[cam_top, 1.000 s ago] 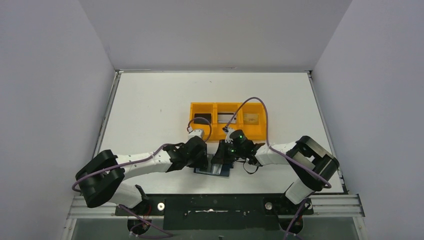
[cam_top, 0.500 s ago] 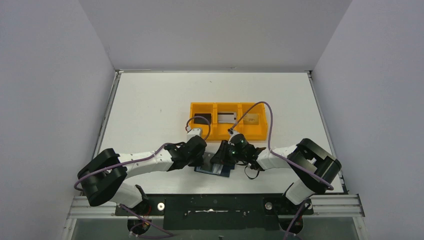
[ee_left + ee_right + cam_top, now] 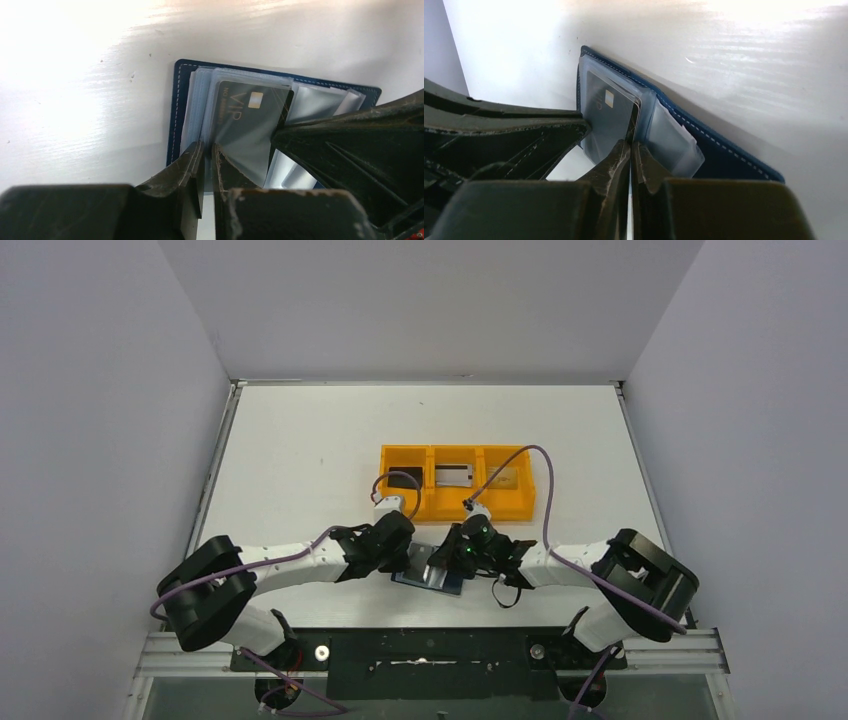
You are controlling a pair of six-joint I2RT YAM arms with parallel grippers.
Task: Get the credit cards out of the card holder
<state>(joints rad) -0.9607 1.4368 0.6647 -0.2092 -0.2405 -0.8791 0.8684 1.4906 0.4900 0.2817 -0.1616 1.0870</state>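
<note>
Black with a pale chip and "VIP" lettering, the black card sits inside a clear plastic sleeve of the open navy card holder. The card holder lies flat on the tabletop, directly under both grippers and between them.

The right gripper is nearly closed, and the card's long edge runs down between its fingertips, so it appears to pinch the card. The left gripper is equally narrow, clamped on a sleeve leaf just beside the card, seemingly to hold the card holder down.

Over the past second the right arm has turned somewhat, keeping its gripper down at the card holder. The left arm has barely shifted. That suggests the grip is newly made.

Beyond the grippers stands an orange tray, with one card already in each compartment.
</note>
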